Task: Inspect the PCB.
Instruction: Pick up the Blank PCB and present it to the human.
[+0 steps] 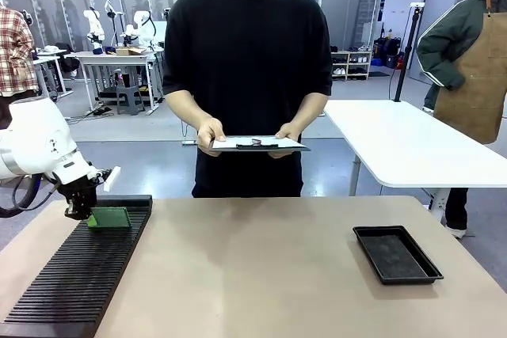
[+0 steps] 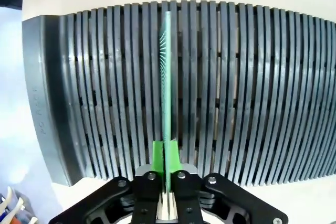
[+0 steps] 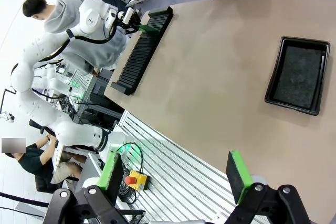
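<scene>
The PCB (image 1: 109, 217) is a thin green board standing on edge in a slot near the far end of the black slotted rack (image 1: 79, 275). My left gripper (image 1: 80, 211) is shut on its left edge. In the left wrist view the PCB (image 2: 166, 77) runs straight up from between the green pads (image 2: 159, 157), edge-on, seated between the ribs of the rack (image 2: 252, 93). My right gripper (image 3: 176, 174) hangs open and empty off the table's near side, its green fingertips (image 3: 237, 174) wide apart. From there the PCB (image 3: 147, 29) is a small green spot at the rack's far end.
A person stands at the far side holding a grey clipboard (image 1: 255, 144) with both hands. A black shallow tray (image 1: 396, 253) lies on the right of the tan table (image 1: 261, 275). A white table (image 1: 412, 148) and another person stand behind on the right.
</scene>
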`<state>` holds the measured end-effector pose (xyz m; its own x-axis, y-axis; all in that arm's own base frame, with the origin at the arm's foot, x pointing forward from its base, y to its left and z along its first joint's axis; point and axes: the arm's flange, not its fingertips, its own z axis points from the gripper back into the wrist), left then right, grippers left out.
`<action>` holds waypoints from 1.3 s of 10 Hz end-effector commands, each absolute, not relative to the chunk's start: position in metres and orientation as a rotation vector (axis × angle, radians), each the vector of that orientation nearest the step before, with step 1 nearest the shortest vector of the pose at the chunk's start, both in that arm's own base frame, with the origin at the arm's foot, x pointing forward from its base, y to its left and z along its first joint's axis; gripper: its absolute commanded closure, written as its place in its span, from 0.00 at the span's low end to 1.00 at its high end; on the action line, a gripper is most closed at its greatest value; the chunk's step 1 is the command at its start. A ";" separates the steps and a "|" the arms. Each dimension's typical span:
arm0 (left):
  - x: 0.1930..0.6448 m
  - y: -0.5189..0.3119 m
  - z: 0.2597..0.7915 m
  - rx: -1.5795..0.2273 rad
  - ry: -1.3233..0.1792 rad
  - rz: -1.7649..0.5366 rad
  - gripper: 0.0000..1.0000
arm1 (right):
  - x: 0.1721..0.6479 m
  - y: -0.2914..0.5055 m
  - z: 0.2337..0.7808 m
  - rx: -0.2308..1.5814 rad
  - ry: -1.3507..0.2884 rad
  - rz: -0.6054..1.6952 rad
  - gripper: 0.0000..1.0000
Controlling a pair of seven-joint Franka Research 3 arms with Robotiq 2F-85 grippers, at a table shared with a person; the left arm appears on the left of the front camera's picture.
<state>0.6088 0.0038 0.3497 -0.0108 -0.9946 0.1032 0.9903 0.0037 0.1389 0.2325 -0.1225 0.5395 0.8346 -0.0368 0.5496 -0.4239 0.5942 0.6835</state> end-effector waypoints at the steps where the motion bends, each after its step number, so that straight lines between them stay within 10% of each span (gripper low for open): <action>1: 0.610 0.003 0.349 -0.005 -0.155 -1.550 1.00 | 0.232 -0.123 0.540 0.926 -0.565 0.247 0.00; 7: 0.554 0.001 0.428 0.057 -0.272 -1.440 1.00 | 0.232 -0.123 0.540 0.926 -0.565 0.247 0.00; 13: 0.538 0.027 0.424 -0.984 -0.502 -0.863 1.00 | 0.232 -0.123 0.540 0.926 -0.565 0.247 0.00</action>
<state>0.5225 0.0229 0.4308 0.3874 -0.6487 0.6551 0.9198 0.2234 -0.3227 0.2328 -0.1224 0.5398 0.8347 -0.0366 0.5495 -0.4237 0.5949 0.6831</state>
